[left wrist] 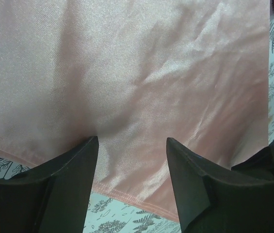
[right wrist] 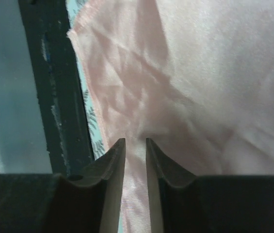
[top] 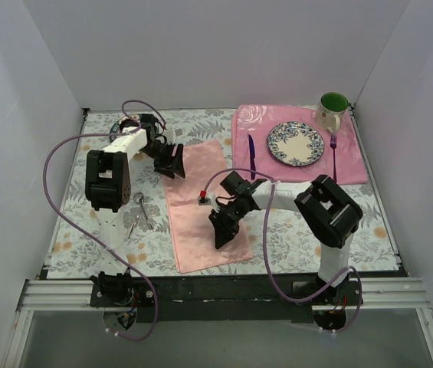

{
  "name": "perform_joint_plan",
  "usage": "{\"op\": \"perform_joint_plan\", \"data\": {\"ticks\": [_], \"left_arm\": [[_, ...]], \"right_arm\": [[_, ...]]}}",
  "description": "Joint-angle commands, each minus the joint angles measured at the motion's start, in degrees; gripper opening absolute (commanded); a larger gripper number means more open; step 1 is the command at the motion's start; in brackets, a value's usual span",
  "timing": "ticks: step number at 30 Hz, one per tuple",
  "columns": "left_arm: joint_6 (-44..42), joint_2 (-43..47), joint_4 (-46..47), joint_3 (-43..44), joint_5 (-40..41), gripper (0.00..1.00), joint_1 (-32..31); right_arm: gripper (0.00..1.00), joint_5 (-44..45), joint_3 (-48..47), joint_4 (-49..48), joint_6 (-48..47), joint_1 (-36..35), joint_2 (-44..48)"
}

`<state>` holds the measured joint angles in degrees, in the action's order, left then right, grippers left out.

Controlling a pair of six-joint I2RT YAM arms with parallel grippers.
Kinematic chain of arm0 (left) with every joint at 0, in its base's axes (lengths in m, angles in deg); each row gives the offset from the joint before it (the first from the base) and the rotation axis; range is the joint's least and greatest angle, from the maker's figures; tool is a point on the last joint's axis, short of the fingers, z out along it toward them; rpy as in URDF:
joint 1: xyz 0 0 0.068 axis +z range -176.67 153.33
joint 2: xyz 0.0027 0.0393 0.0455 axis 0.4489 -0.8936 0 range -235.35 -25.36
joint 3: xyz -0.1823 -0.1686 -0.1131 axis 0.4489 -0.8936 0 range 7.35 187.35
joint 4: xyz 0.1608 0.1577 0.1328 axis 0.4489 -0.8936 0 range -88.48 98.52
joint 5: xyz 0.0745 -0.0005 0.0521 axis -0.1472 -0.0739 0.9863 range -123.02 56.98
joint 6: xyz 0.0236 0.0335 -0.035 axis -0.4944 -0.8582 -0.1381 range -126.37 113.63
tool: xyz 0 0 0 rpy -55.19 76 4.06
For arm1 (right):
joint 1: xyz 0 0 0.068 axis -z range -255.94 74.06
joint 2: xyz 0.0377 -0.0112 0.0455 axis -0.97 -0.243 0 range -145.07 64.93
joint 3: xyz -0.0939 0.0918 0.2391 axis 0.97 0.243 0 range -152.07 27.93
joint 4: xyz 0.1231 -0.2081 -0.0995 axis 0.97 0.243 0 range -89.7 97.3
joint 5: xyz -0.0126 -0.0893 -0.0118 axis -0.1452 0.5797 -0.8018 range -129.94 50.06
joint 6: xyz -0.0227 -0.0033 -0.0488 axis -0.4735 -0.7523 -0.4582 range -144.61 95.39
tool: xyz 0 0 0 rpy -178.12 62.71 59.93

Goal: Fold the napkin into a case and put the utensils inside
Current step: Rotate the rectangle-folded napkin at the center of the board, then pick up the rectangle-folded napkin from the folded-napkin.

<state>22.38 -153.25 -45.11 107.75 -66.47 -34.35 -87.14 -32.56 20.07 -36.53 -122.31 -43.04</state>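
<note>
top external view shows the napkin (top: 201, 201) lying as a long strip mid-counter, with the utensils (top: 141, 212) near its left edge, so folding looks like the step in hand. the left gripper (top: 173, 162) has its fingers spread over the far left corner. the right gripper (top: 221, 230) has its fingers nearly together near the near edge, pinching cloth or not i cannot tell; the next fold probably needs both to grip an edge and carry it across evenly.
</note>
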Motion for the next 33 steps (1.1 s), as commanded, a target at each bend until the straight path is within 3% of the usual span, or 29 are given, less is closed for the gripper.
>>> {"op": "perform_joint_plan", "data": {"ticks": [1, 3, 7, 8, 12, 17, 21, 33], "left_arm": [[-3.88, 2.47, 1.86, 1.37, -3.97, 0.64, 1.00], [-3.27, 3.44, 0.64, 4.52, -8.35, 0.66, 2.84], [2.52, 4.49, 5.18, 9.99, -9.88, 0.70, 7.15], [4.28, 4.85, 6.68, 9.73, -9.36, 0.70, 7.59], [10.61, 8.97, 21.68, 2.27, -1.98, 0.72, 9.26], [15.89, 5.47, 24.45, 3.65, 3.92, 0.66, 9.26], [16.51, 3.71, 25.32, 3.58, 3.31, 0.54, 9.18], [13.96, 2.39, 25.77, -0.91, 5.76, 0.42, 8.56]], "right_arm": [[0.36, -4.73, -3.56, -3.69, 5.06, -0.04, 6.00], [0.40, -4.92, -7.78, -1.85, 5.07, 2.15, 7.06], [0.58, -7.12, -20.43, -0.97, 6.83, 13.72, 2.86], [0.60, -5.81, -27.85, 0.69, 6.39, 15.07, -0.46], [0.64, 6.13, -44.24, 0.80, 6.90, 19.11, -9.88], [0.64, 14.85, -59.81, -2.62, 11.48, 21.32, -22.98], [0.63, 17.93, -61.95, -11.57, 16.31, 22.73, -26.86], [0.55, 24.52, -58.61, -17.92, 16.14, 22.82, -32.31]]}}
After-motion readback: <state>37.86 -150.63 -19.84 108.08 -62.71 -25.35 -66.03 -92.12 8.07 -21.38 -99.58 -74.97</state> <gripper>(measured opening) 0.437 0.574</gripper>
